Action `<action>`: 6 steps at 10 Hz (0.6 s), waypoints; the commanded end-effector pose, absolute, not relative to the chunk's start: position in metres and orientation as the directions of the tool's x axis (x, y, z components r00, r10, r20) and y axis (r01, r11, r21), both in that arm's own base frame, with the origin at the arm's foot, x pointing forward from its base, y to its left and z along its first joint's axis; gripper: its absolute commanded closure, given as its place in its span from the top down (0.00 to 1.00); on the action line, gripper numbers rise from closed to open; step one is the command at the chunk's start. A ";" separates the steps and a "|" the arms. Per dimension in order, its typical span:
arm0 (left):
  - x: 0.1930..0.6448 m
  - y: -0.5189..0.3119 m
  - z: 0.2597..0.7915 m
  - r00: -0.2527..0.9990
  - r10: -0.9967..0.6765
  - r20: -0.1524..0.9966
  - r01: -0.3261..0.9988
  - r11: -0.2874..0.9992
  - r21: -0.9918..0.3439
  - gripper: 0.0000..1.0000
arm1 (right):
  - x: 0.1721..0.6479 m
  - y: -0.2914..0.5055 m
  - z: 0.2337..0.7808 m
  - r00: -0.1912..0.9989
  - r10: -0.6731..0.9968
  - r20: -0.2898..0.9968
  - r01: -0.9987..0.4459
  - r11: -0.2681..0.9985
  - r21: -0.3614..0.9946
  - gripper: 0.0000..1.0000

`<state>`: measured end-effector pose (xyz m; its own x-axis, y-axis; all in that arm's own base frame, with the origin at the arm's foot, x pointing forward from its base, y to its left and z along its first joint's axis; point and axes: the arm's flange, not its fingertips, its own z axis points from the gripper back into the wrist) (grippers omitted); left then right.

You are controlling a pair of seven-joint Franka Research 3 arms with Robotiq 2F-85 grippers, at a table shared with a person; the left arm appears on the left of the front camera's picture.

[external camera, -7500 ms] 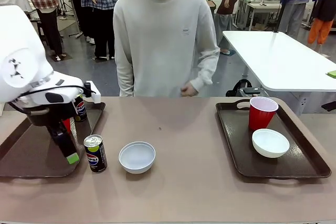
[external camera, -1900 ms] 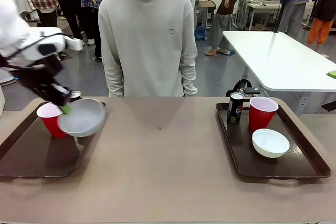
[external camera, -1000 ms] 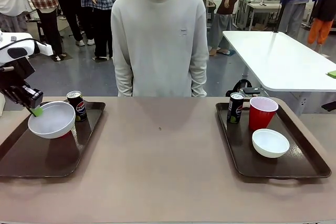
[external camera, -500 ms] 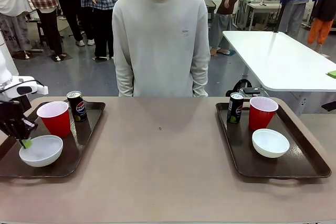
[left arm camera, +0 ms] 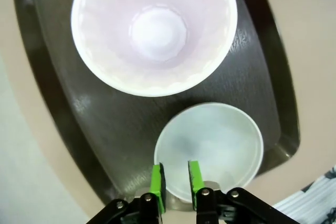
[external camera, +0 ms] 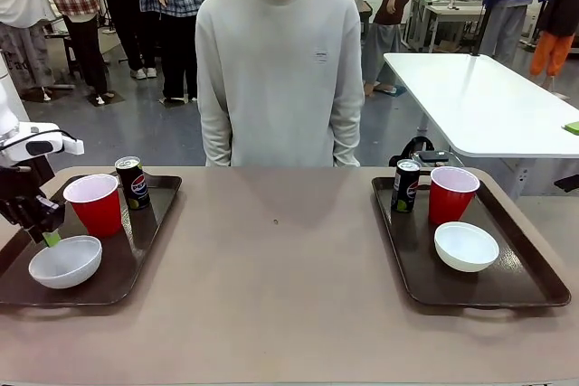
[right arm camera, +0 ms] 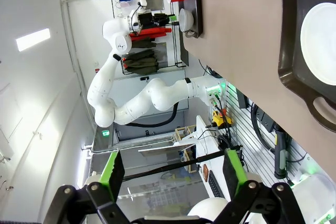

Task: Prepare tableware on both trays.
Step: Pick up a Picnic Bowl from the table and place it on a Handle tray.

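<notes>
- Brown plastic, the left tray (external camera: 136, 264) lay at the table's left edge in my front view, and the right tray (external camera: 534, 287) lay at its right edge, both flat on the tan table (external camera: 280, 296).
- On the left tray I saw one white bowl (external camera: 65, 261) near the front left corner, a red cup (external camera: 93, 204) behind it, and a dark Pepsi can (external camera: 132, 183) by the far right corner, upright.
- My left gripper (external camera: 47, 234) hung just above the far rim of that bowl, at the tray's left edge.
- Through the left wrist camera its gripper (left arm camera: 174, 178) showed green pads (left arm camera: 156, 179) close together with a narrow gap; the near rim of the bowl (left arm camera: 210, 148) sat at that gap, and I could not tell whether the pads touched it or merely stood above it.
- The same camera looked straight down into the cup (left arm camera: 155, 30), white inside, standing apart from the bowl on the dark tray (left arm camera: 94, 129).
- On the right tray I saw a second can (external camera: 405, 185) at the far left corner, a second red cup (external camera: 450, 194) just beside it, and a second white bowl (external camera: 466, 246) in front of the cup.
- My right gripper (right arm camera: 172, 174) appeared in its wrist camera with fingers spread wide, nothing between them, well away from the tray (right arm camera: 294, 40) and its bowl (right arm camera: 320, 35) at the picture's right edge.
- A person in a pale sweatshirt (external camera: 279, 61) stood at the table's far edge, arms down.
</notes>
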<state>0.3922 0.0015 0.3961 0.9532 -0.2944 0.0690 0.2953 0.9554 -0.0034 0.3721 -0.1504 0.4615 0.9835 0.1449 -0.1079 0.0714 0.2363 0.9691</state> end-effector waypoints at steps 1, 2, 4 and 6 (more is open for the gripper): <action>0.383 -0.001 0.410 0.950 -0.303 0.080 0.305 0.952 -0.019 1.00 | 0.370 -0.149 0.465 0.982 0.144 -0.123 0.088 0.231 0.969 0.99; 0.381 -0.002 0.419 0.949 -0.307 0.068 0.310 0.949 -0.055 0.46 | 0.370 -0.149 0.465 0.982 0.144 -0.123 0.088 0.231 0.969 0.99; 0.375 -0.006 0.452 0.940 -0.332 0.084 0.341 0.929 -0.145 0.66 | 0.370 -0.149 0.465 0.982 0.144 -0.123 0.088 0.231 0.969 0.99; 0.364 -0.007 0.492 0.923 -0.376 0.087 0.378 0.838 -0.394 0.86 | 0.370 -0.149 0.465 0.982 0.144 -0.123 0.088 0.231 0.969 0.99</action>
<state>0.3668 -0.0161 0.4707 0.9323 -0.3488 0.0960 0.3617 0.9026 -0.2333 0.3721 -0.1503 0.4614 0.9835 0.1452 -0.1080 0.0716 0.2362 0.9691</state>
